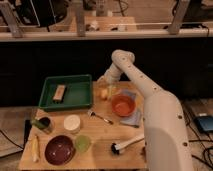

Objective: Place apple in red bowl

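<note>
The apple [104,93], small and yellow-orange, lies on the wooden table [107,132] just right of the green tray. The orange-red bowl [122,105] sits on a blue cloth [135,118] right of the apple, a short gap between them. My gripper [106,81] hangs at the end of the white arm [135,80], directly above the apple and close to it. The apple rests on the table.
The green tray [75,95] holds a brown block [59,93]. A dark maroon bowl [59,149], a white bowl [72,122], a green cup [82,143], a dark cup [42,124], a yellow item [34,149], a utensil [100,117] and a brush [125,145] stand on the table's front half.
</note>
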`<state>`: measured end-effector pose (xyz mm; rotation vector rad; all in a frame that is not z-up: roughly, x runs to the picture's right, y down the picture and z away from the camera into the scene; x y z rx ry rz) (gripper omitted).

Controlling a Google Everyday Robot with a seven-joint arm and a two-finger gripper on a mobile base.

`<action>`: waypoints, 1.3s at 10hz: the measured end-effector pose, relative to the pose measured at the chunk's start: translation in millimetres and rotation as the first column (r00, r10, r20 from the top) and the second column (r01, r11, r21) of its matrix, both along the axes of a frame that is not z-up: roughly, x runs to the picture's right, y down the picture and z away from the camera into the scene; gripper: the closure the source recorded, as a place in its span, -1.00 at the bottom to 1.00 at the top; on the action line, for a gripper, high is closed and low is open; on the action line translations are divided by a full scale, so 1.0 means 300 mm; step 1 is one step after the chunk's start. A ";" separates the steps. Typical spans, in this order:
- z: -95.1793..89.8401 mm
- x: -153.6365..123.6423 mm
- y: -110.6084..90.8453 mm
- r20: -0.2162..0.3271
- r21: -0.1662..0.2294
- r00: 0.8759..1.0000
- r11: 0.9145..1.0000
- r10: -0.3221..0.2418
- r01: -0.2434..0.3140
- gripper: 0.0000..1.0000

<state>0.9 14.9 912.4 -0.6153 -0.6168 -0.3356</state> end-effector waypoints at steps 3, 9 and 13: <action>-0.004 -0.017 0.011 -0.035 0.051 0.998 0.997 0.054 -0.052 -0.60; 0.066 -0.019 0.067 -0.049 0.095 0.996 0.993 0.077 -0.072 -0.60; 0.078 -0.031 0.065 0.027 0.141 1.000 0.990 0.016 -0.019 -0.60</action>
